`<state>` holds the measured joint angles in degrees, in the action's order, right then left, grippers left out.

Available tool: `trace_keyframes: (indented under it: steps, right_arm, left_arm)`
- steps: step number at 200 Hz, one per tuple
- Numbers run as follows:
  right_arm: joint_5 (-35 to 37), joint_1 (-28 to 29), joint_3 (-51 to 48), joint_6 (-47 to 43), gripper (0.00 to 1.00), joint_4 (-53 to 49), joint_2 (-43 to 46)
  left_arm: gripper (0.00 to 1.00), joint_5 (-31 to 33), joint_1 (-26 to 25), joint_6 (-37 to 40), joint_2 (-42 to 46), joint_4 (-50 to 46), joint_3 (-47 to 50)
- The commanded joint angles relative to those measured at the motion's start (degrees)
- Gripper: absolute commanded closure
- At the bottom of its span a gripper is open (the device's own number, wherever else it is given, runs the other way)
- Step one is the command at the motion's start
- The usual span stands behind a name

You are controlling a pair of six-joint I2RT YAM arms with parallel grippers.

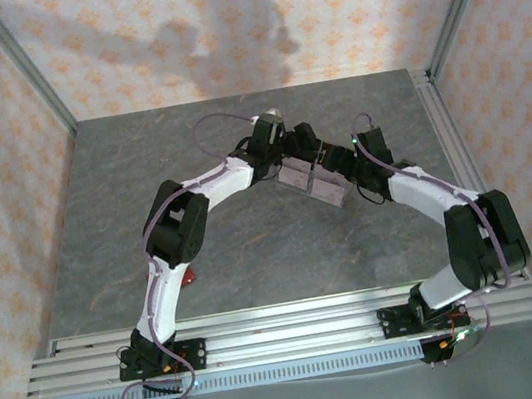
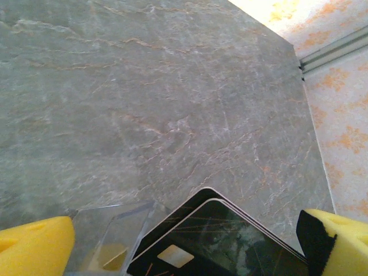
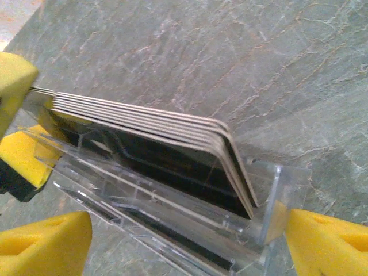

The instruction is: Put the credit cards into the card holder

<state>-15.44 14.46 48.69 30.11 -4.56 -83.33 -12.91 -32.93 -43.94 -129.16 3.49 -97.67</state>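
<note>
Marbled tabletop (image 1: 141, 179), floral walls (image 1: 218, 25); cards (image 3: 172, 129) in holder (image 3: 172, 230).

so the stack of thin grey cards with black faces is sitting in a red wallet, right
No, not a red wallet: the right wrist view shows the stack of thin grey cards sitting in a clear plastic holder.

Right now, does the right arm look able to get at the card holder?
Probably yes: the card holder lies between the right gripper's spread fingers, with nothing in the way; the cards stand inside it.
</note>
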Motion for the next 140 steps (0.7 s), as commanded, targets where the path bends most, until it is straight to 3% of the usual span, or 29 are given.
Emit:
trace_keyframes:
  steps: [1,50,112,140]
  right_arm:
    - [-1.3,1.0,1.4,-1.3,0.11,-1.1,3.0]
    - [0.7,1.0,0.4,-1.2,0.10,-4.7,4.4]
    - [0.5,1.0,-1.0,-1.1,0.10,-6.5,9.3]
    - [-0.6,1.0,-0.8,-1.3,0.10,-6.9,10.6]
  left_arm:
    - [0.00,3.4,-0.4,-1.7,2.9,-8.2,0.7]
    - [0.00,3.0,0.2,-0.6,2.8,-10.8,-1.3]
    - [0.00,16.1,1.7,0.9,3.8,-17.4,-5.4]
    - [0.00,16.1,3.6,1.1,1.7,-19.1,-9.3]
